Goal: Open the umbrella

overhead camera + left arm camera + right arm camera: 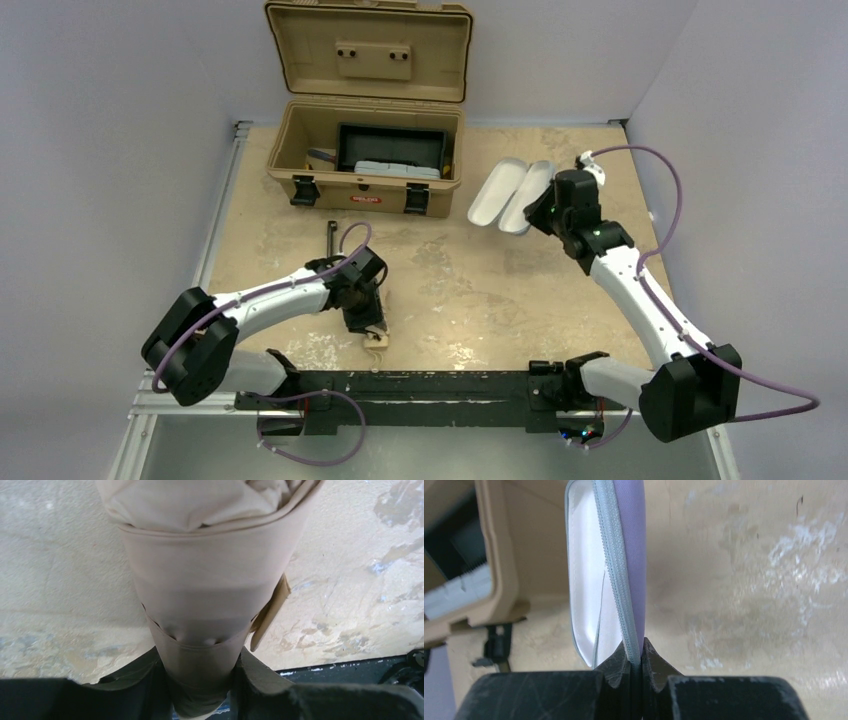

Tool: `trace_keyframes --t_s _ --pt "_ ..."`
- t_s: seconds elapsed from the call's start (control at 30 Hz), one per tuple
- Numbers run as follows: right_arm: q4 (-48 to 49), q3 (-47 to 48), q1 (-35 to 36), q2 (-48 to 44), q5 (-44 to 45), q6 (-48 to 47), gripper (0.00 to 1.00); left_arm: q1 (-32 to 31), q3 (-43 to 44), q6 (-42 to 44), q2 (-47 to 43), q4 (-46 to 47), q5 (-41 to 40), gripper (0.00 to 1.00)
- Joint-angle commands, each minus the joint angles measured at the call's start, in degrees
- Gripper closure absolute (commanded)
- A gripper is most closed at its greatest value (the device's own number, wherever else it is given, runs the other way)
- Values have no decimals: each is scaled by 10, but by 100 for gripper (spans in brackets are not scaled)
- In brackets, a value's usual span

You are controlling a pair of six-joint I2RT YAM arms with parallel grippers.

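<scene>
left gripper: fingers closed in on the umbrella, a compact folding one with cream-tan fabric, rolled tight. Both fingers touch its sides and the bundle narrows where it sits between them. It runs straight out ahead of the fingertips, low over the worn tan tabletop; can't tell if it actually rests on it. A flat tan strap tab sticks off the umbrella's side, just past one fingertip. From above, only a cream end shows beyond the fingers on the near side. The rest is hidden under the wrist.

right gripper: fingers pressed together, pinching the grey zipper rim of the lavender-grey oblong hard case. The case is a clamshell, lying open, with a white lining. The pinched half stands on edge and extends straight ahead of the fingertips. The tan plastic toolbox, lid up, sits off to the side of those fingers, just beside the case.

The two grippers are well apart. The umbrella is nowhere near the right fingers.
</scene>
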Motion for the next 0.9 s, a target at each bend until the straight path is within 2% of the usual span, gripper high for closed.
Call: trace_keyframes --t_s 0.0,0.17,0.3,0.4,0.6,0.87 --pt "25 85 -46 14 -27 -11 100 0 21 19 -79 -52 -23 100" --pt "32 112 -89 39 -48 6 100 -1 58 36 -174 -133 -30 100" --pt "60 89 -104 47 -62 31 100 -1 99 57 -236 -212 -45 100" --pt "80 74 -107 55 -60 36 100 0 122 90 -274 -237 -28 100" --pt "126 23 -108 64 -59 72 100 -1 148 116 -308 -269 -4 100" --pt "175 -24 -108 102 -76 112 100 -1 199 140 -300 -299 9 100"
